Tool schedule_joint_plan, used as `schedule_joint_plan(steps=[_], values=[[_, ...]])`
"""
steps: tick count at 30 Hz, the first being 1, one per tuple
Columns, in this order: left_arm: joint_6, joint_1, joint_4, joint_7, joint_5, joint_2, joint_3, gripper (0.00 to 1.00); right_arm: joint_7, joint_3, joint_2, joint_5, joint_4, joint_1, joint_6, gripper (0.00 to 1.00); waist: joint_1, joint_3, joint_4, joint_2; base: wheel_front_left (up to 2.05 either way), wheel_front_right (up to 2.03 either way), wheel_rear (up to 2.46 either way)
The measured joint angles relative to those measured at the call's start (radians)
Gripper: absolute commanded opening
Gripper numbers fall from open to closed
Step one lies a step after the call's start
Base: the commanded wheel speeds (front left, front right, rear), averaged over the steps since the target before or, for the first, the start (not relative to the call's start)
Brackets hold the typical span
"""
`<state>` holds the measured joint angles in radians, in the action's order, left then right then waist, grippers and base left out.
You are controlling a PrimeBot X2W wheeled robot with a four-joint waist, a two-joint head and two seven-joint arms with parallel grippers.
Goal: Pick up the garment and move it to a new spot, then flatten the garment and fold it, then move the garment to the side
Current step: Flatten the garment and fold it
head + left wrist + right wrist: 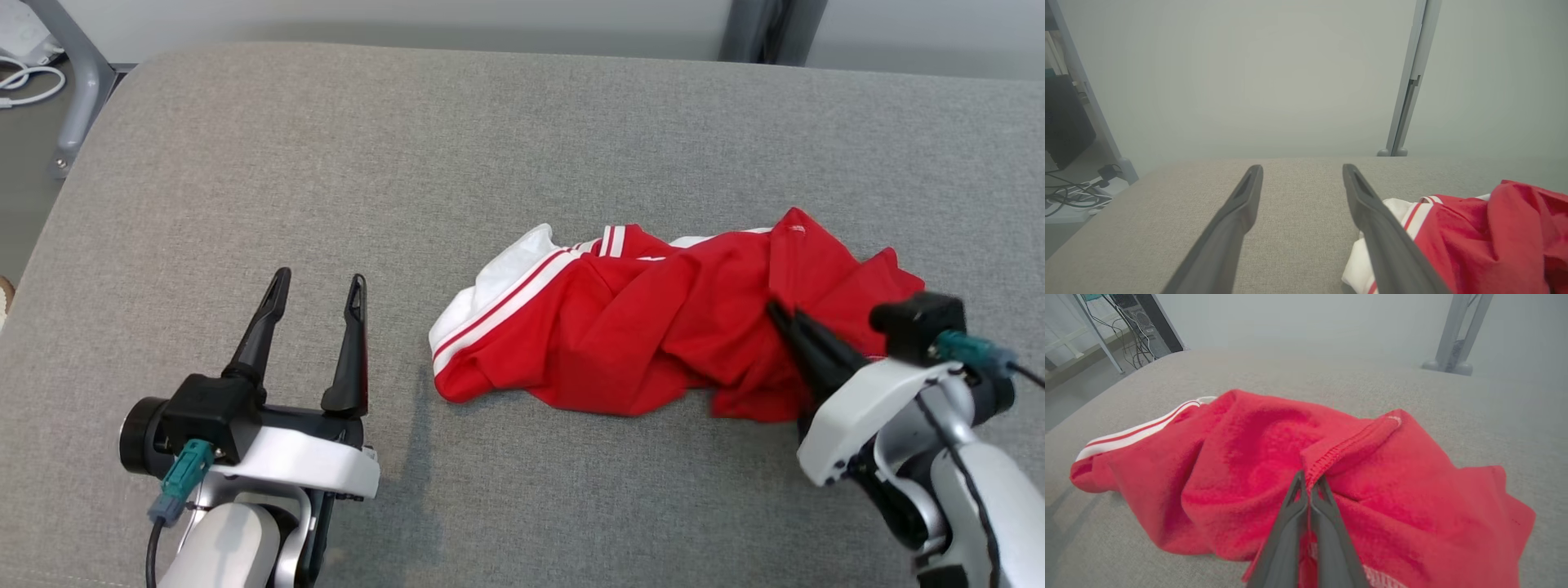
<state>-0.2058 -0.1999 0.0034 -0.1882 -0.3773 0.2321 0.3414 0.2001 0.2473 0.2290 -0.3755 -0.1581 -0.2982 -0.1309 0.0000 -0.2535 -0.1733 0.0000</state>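
Note:
The garment (637, 318) is a crumpled red shirt with white stripes and a white part at its left end, lying on the grey padded table (408, 163) right of centre. My right gripper (775, 310) is at its right end, fingers together and pinching a hemmed red fold (1331, 457). The right wrist view shows the two fingertips (1310, 482) closed on that seam. My left gripper (318, 286) stands open over bare cloth to the left of the garment, nothing between its fingers. In the left wrist view the garment (1474, 237) lies beside the right finger.
The table's rounded left edge (49, 245) drops to the floor, where a grey metal leg (82, 90) and white cables (24, 82) stand. A grey post (1408, 81) rises behind the far edge. Bare table surface spreads around the garment.

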Motion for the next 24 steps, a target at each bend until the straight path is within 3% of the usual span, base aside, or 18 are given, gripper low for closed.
schedule_joint_plan(steps=[10, 14, 19, 24], values=[[0.004, -0.017, 0.022, -0.019, -0.003, 0.004, -0.005, 1.0, -0.056, -0.016, 0.071, -0.001, 0.137, -0.238, 0.0, 0.0, 0.0, 0.01, 0.051, 0.0, 0.0, 0.0, 0.0], [0.004, -0.017, 0.024, -0.019, -0.007, 0.01, -0.007, 1.0, -0.071, -0.019, 0.085, -0.013, 0.218, -0.259, 0.0, 0.0, 0.0, 0.017, 0.081, 0.0, 0.0, 0.0, 0.0], [0.003, -0.017, 0.024, -0.02, -0.012, 0.011, -0.007, 1.0, 0.011, -0.045, 0.094, -0.065, 0.29, -0.04, 0.0, 0.0, 0.0, 0.022, 0.105, 0.0, 0.0, 0.0, 0.0], [0.002, -0.016, 0.02, -0.018, -0.012, 0.019, -0.008, 1.0, 0.052, -0.078, 0.062, -0.101, 0.276, 0.213, 0.0, 0.0, 0.0, 0.017, 0.125, 0.0, 0.0, 0.0, 0.0]])
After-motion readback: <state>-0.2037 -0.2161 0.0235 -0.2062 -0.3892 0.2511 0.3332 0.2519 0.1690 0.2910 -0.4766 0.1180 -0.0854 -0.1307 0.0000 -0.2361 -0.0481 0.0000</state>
